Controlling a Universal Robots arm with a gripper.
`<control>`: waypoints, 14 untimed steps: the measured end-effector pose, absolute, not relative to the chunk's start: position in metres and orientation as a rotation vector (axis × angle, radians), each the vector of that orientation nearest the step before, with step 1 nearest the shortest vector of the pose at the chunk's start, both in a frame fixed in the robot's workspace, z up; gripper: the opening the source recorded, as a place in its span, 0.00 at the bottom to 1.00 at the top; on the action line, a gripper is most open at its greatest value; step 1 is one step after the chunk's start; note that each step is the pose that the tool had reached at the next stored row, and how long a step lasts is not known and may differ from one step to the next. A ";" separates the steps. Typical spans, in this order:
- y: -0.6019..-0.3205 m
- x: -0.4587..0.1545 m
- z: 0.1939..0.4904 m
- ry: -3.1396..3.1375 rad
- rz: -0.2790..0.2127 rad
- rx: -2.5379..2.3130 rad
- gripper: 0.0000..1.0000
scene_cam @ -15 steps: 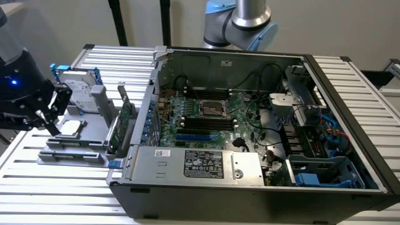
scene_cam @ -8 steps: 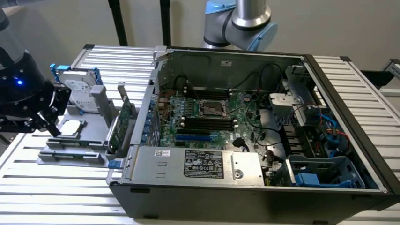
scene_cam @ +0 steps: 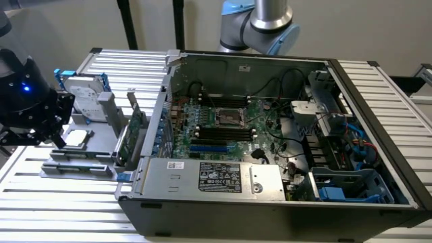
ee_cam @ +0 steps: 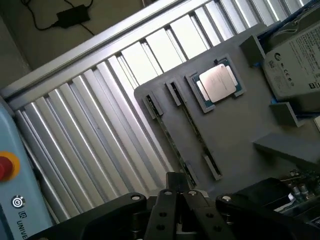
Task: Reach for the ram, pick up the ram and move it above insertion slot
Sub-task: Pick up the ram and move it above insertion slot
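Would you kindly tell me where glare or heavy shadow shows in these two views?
Wrist view: strong glare whitens the table slats and gleams off the CPU lid, while the gripper sits dark. Exterior view: even, soft light; the computer case interior is dimmer, without glare.
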State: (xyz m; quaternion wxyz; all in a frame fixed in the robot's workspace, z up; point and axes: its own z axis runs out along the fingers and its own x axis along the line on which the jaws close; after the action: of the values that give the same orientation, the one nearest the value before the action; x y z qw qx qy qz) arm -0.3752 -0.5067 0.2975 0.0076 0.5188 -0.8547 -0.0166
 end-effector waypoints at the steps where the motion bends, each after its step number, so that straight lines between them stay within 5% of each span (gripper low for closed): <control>1: -0.507 -0.375 0.297 -2.657 -0.052 1.646 0.11; 14: -0.507 -0.375 0.292 -2.463 -0.035 1.940 0.11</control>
State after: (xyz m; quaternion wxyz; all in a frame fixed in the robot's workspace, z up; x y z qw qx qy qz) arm -0.3752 -0.5067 0.2919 0.0031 0.6187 -0.7856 -0.0111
